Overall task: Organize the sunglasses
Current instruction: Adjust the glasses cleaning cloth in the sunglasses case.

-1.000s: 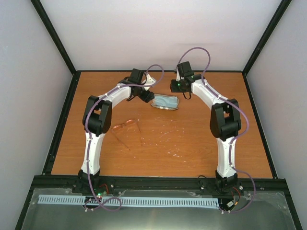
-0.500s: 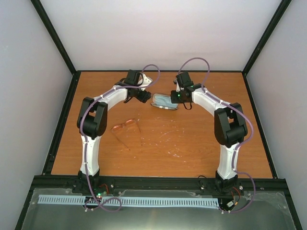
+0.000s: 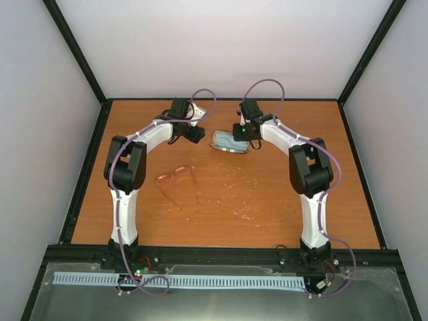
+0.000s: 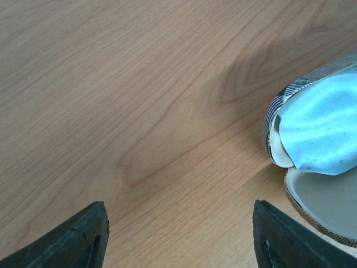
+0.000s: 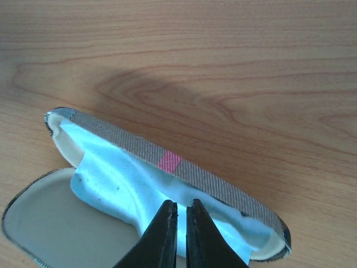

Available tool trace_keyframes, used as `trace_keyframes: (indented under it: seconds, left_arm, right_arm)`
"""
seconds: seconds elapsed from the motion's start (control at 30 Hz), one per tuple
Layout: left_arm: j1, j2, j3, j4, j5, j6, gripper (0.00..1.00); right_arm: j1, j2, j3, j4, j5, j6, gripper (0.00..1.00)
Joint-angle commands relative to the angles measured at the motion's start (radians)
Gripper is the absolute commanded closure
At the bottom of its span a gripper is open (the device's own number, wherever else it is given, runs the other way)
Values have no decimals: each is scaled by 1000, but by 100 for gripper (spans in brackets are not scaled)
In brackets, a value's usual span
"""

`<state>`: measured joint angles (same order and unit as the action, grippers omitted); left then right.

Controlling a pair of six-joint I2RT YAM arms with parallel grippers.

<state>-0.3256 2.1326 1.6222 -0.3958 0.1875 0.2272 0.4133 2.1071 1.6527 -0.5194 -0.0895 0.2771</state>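
The sunglasses (image 3: pixel 175 176), with orange-pink lenses and thin dark arms unfolded, lie on the table left of centre, away from both grippers. The tan red-striped case (image 3: pixel 229 142) lies open at the back centre with the light blue cloth (image 3: pixel 232 140) inside. My left gripper (image 3: pixel 198 134) is open and empty, just left of the case; in the left wrist view the case (image 4: pixel 312 192) and the cloth (image 4: pixel 326 125) are at the right edge. My right gripper (image 5: pixel 180 207) has its jaws almost together, with its tips right over the cloth (image 5: pixel 111 178) inside the case (image 5: pixel 167 162).
The wooden table (image 3: pixel 281 194) is bordered by black rails and grey walls. Faint pale smears (image 3: pixel 231 190) mark the table's middle. Nothing else stands on it.
My right gripper has moved left and down over the open case. My left gripper has drawn back left, away from the case. The sunglasses have not moved.
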Motion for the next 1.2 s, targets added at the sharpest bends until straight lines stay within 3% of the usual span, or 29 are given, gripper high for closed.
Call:
trace_keyframes:
  seconds: [0.0, 0.57, 0.9, 1.17]
  left_arm:
    - [16, -15, 12, 1, 16, -22, 30]
    - [34, 1, 13, -3, 33, -31, 30]
    - [35, 4, 11, 0, 38, -36, 30]
    - [38, 1, 1, 2, 34, -40, 30]
  right_arm:
    - [3, 60, 47, -25, -4, -9, 92]
    - [2, 148, 106, -82, 70, -23, 92]
    - [2, 14, 59, 5, 123, -6, 71]
    - [2, -112, 8, 28, 152, 34, 69]
